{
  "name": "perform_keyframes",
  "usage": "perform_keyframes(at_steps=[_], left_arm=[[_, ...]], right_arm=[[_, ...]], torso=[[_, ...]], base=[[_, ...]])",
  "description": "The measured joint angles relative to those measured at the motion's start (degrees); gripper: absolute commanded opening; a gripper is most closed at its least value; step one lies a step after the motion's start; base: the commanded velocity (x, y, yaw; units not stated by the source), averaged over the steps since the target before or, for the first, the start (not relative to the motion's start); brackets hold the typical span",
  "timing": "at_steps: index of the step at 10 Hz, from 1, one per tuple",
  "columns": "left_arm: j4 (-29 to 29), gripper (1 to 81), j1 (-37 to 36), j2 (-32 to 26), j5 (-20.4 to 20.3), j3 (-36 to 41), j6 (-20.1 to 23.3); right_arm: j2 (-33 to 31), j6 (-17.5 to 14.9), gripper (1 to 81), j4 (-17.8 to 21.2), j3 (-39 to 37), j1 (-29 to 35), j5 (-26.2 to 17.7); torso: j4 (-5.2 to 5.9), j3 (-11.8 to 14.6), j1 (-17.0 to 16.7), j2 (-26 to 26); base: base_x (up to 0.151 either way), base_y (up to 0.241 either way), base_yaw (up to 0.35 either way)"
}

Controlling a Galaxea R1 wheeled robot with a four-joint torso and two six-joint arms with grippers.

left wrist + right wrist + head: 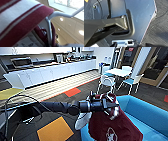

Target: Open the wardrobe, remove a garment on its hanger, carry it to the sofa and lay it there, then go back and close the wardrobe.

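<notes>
My left arm reaches in from the left, and its gripper (110, 106) is shut on the white hanger (109, 95) at the collar of the garment (113, 124). This maroon jacket with a white chest emblem hangs from the gripper over the near left end of the bright blue sofa (146, 112). A white sleeve (83, 120) droops beside the sofa's edge. In the left wrist view, the striped collar (23, 18) sits close up, and the hanger's white neck (49, 31) runs out of it.
A long white kitchen counter (50, 73) lines the back left. A white table (117, 72) with chairs (132, 80) stands behind the sofa. Orange floor tiles (55, 130) mark the dark carpet. A black cable (15, 100) loops at the left.
</notes>
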Motion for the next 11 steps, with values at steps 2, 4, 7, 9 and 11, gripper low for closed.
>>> perform_keyframes(at_steps=[2,4,7,9,11], left_arm=[[0.16,1.0,-0.15,1.38,-0.05,-0.20,0.39],[0.24,1.0,-0.17,2.17,-0.17,-0.61,0.39],[0.24,1.0,-0.09,1.88,-0.16,-0.72,0.35],[0.27,1.0,0.10,1.71,0.00,-0.72,0.35],[0.27,1.0,0.10,1.71,-0.02,-0.80,0.37]], right_arm=[[0.00,0.00,81.1,0.00,0.00,-0.01,0.00],[0.00,0.00,81.1,0.00,-0.02,-0.20,-0.02],[0.00,0.00,81.1,0.00,-0.02,-0.01,0.00],[0.02,0.00,81.1,0.00,-0.02,-0.01,0.02],[0.00,0.00,81.1,0.00,-0.02,0.00,0.02]], torso=[[0.00,0.02,0.00,0.00],[0.00,0.00,0.02,0.02],[0.00,-0.02,0.02,0.02],[0.00,-0.02,0.04,0.02],[0.00,-0.02,0.04,0.02]], base=[[0.076,0.000,0.000],[0.081,0.000,0.000],[0.081,0.000,0.000],[0.081,0.000,0.000],[0.081,0.000,0.000]])
